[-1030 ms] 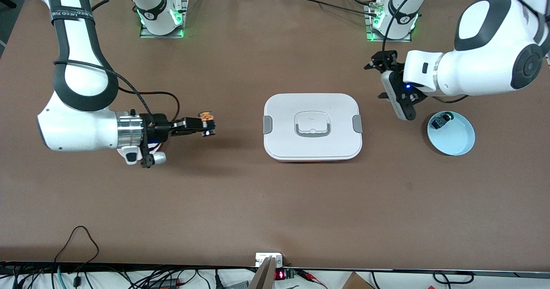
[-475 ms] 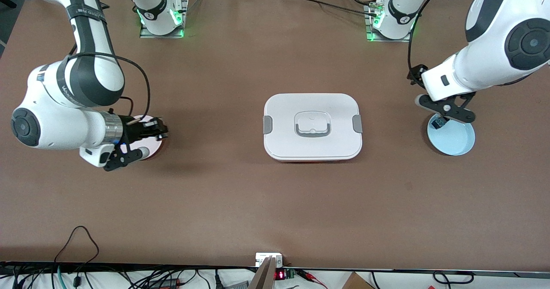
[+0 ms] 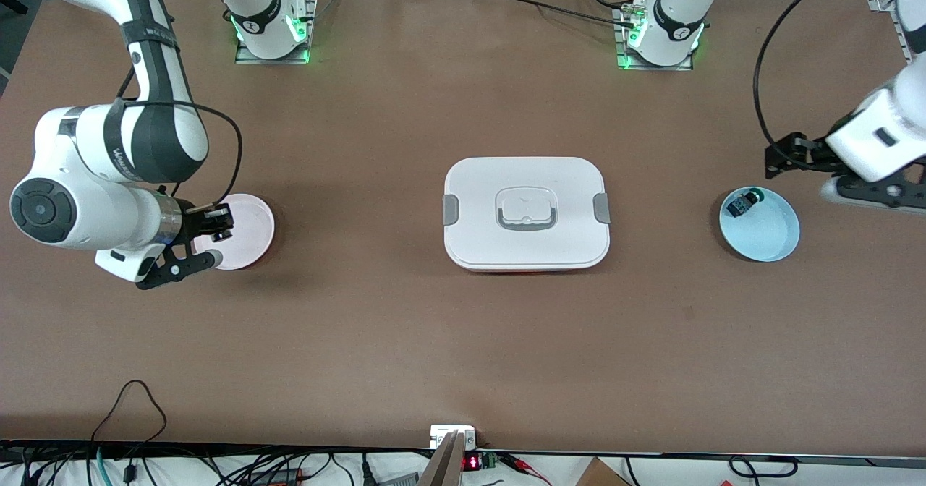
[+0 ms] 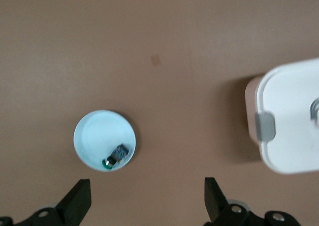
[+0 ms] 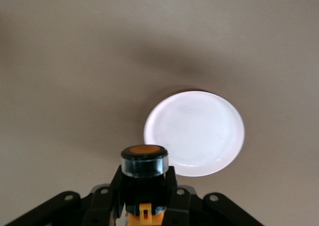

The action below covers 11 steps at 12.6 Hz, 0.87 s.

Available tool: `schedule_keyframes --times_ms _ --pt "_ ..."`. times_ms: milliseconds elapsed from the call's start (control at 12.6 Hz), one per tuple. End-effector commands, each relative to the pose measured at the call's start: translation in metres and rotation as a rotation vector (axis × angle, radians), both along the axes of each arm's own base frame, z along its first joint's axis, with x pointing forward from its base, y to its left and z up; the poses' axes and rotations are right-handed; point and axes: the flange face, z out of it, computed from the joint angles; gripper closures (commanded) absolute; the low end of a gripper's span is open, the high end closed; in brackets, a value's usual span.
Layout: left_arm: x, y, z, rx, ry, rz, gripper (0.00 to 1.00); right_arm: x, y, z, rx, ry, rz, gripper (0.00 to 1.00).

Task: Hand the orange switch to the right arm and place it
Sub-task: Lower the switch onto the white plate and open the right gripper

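Observation:
My right gripper (image 3: pixel 215 226) hangs over the edge of the pink plate (image 3: pixel 253 234) at the right arm's end of the table. In the right wrist view it (image 5: pixel 144 188) is shut on the orange switch (image 5: pixel 144 159), a black body with an orange cap and a silvery ring, held above the table just beside the pink plate (image 5: pixel 199 131). The front view does not show the switch. My left gripper (image 3: pixel 785 159) is open and empty, up beside the light blue plate (image 3: pixel 768 239); its fingers (image 4: pixel 79 200) stand wide apart.
The light blue plate (image 4: pixel 92 133) holds a small black part with a green top (image 3: pixel 742 202), also in the left wrist view (image 4: pixel 115 156). A white lidded box with grey clips (image 3: pixel 527 212) sits mid-table and shows in the left wrist view (image 4: pixel 291 121). Cables lie along the table's front edge.
My right arm swung the switch from mid-table back over the pink plate and turned it downward. My left arm drew back past the blue plate toward its end of the table.

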Motion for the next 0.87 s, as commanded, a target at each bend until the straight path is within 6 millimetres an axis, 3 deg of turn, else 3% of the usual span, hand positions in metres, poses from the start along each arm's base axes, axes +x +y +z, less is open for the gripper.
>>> schedule_keyframes --times_ms 0,79,396,713,792 --pt "-0.036 -0.015 0.005 0.015 -0.070 -0.034 0.00 -0.017 -0.031 -0.028 -0.007 -0.042 -0.012 1.00" --pt "-0.041 -0.009 0.004 0.079 -0.067 -0.045 0.00 -0.022 -0.035 -0.044 -0.007 -0.056 -0.017 1.00" --pt "-0.049 -0.004 -0.002 0.089 0.006 -0.001 0.00 -0.044 -0.082 -0.105 -0.012 -0.120 -0.080 1.00" --pt "-0.047 -0.009 -0.001 0.086 0.007 0.033 0.00 -0.056 -0.087 -0.152 -0.022 -0.142 -0.125 1.00" --pt "-0.047 -0.009 -0.001 0.086 0.007 0.033 0.00 -0.057 -0.088 -0.153 -0.021 -0.139 -0.141 1.00"
